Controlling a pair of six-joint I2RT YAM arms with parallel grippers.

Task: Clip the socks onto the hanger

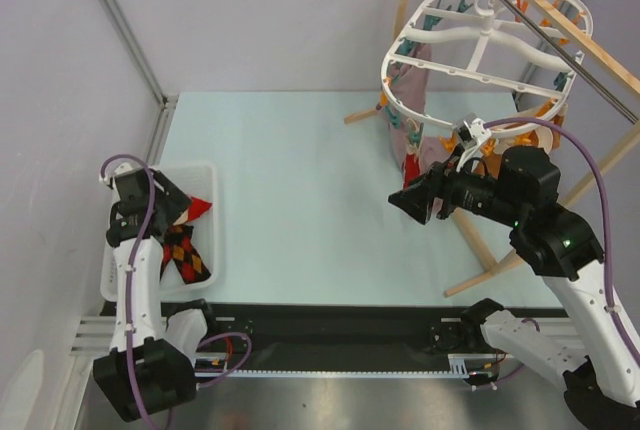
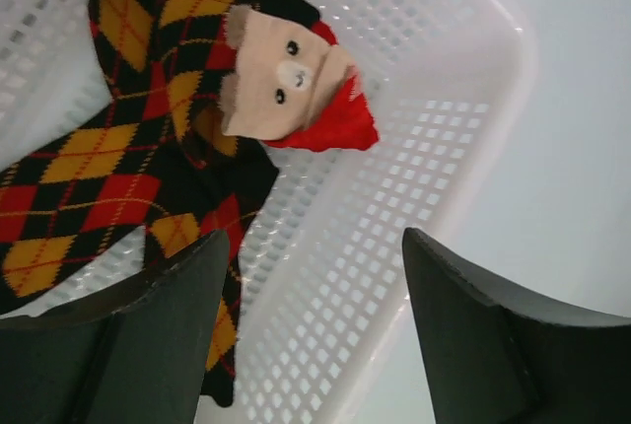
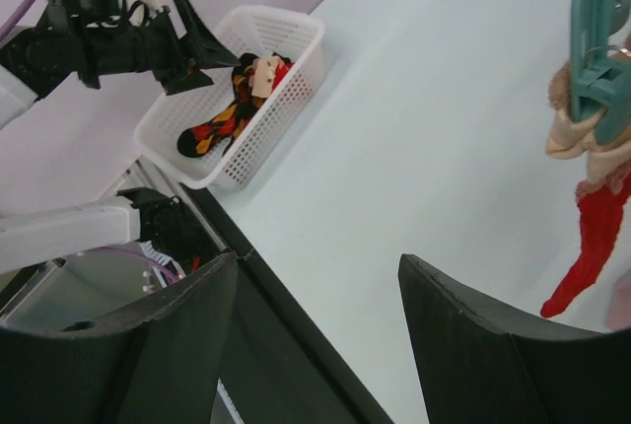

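Note:
The black argyle socks lie in a white mesh basket at the table's left. One has a beige face patch and a red tip. They also show in the top view and the right wrist view. My left gripper hovers open and empty just above the basket. The round white hanger hangs from a wooden pole at the back right. My right gripper is open and empty just below the hanger's front rim, also seen in its wrist view.
A mauve-pink cloth hangs from the hanger. A teal clip holds a beige and red piece. Wooden rack poles slant across the right side. The pale blue table top lies under my right gripper.

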